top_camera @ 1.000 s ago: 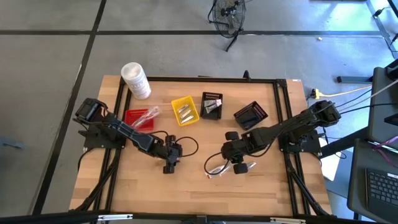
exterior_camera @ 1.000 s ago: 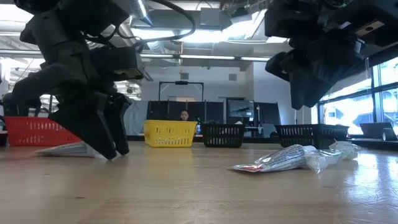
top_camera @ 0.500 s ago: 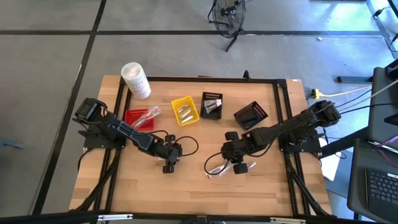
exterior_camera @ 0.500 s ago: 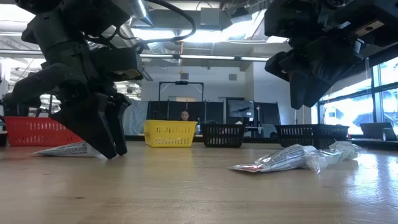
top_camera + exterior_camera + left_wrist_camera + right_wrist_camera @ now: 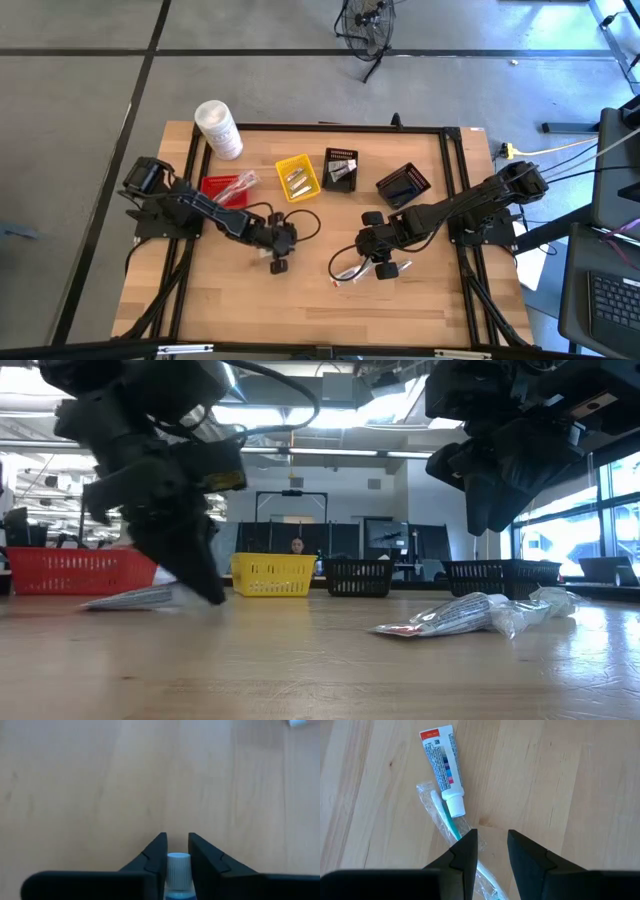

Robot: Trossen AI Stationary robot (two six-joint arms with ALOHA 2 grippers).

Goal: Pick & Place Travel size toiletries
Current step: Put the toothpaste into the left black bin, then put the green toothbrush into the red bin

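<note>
My left gripper stands low over the middle of the table, left of centre, shut on a small tube with a white cap. My right gripper hovers open, high above a white toothpaste tube and a clear-wrapped toothbrush. Both lie flat on the wood, right of centre. The wrapped brush runs on under the right fingers. More toiletries lie in the yellow basket, and clear packets stick out over the rim of the red basket. My left gripper pinches the small tube between its two fingers. The white cap sits just behind the fingertips and the blue body runs back between them, so the tube lies along the fingers. They slant down at the table; whether the tube is clear of the wood I cannot tell.
A big white tub stands at the far left corner. Two black baskets stand along the far side, right of the yellow one. Bare wood spans the near half.
My left gripper has shut on the small tube and shifted a little toward the table's right edge, tipping as it went. My right gripper has kept still above the toothpaste and brush.
</note>
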